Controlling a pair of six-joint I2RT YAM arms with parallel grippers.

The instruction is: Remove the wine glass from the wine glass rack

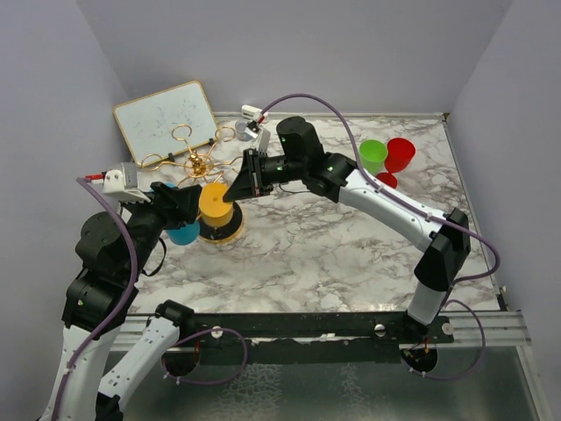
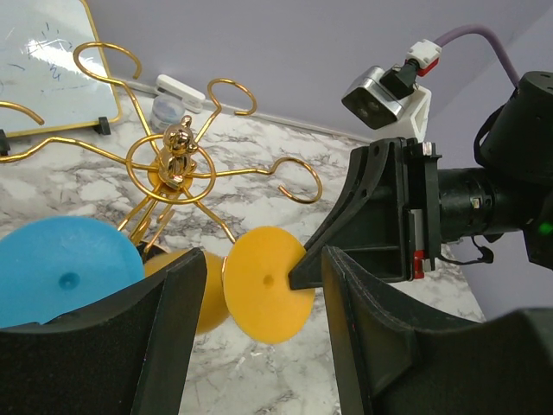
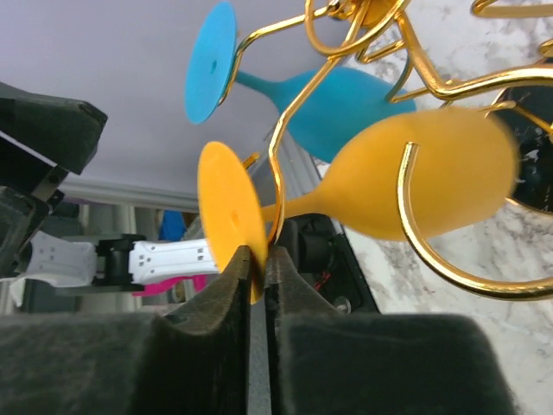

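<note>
The gold wire wine glass rack (image 1: 200, 164) stands at the back left, and its looped arms show in the left wrist view (image 2: 177, 160). A yellow wine glass (image 1: 215, 200) hangs on one arm by its stem, next to a blue wine glass (image 1: 184, 234). My right gripper (image 1: 242, 186) is shut on the rim of the yellow glass's round foot (image 3: 226, 216). The gold wire (image 3: 285, 130) still sits around the stem. My left gripper (image 2: 263, 337) is open, with its fingers (image 2: 168, 328) short of the yellow foot (image 2: 263, 298) and not touching it.
A white board (image 1: 165, 117) leans against the back wall behind the rack. A green cup (image 1: 373, 155) and red cups (image 1: 400, 153) stand at the back right. A small white item (image 2: 180, 86) lies by the wall. Both arms crowd the rack.
</note>
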